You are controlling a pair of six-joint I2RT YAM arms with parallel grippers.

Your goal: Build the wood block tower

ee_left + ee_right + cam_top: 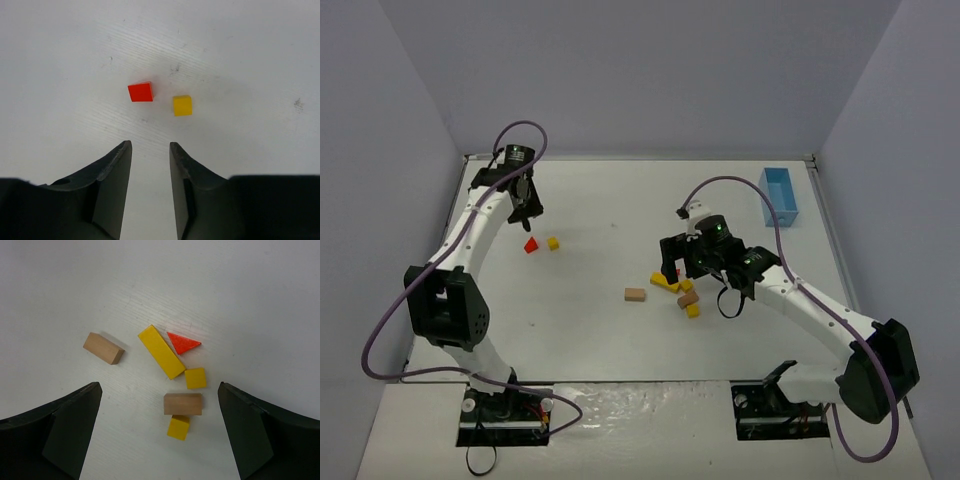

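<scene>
No tower stands; the wood blocks lie loose on the white table [610, 200]. A red block [140, 92] and a yellow cube [182, 105] sit side by side, just ahead of my left gripper [150, 147], which hovers above them, jaws a narrow gap apart and empty. My right gripper [159, 387] is wide open over a cluster: a long yellow block [161, 351], a red wedge [183, 343], a yellow cube [195, 378], and a tan block [183, 404] touching another yellow cube [179, 427]. A second tan block [103, 348] lies apart to the left.
A light-blue box [780, 196] stands at the back right corner. Grey walls close in the table on the left, back and right. The right arm's purple cable [750, 190] loops above the cluster.
</scene>
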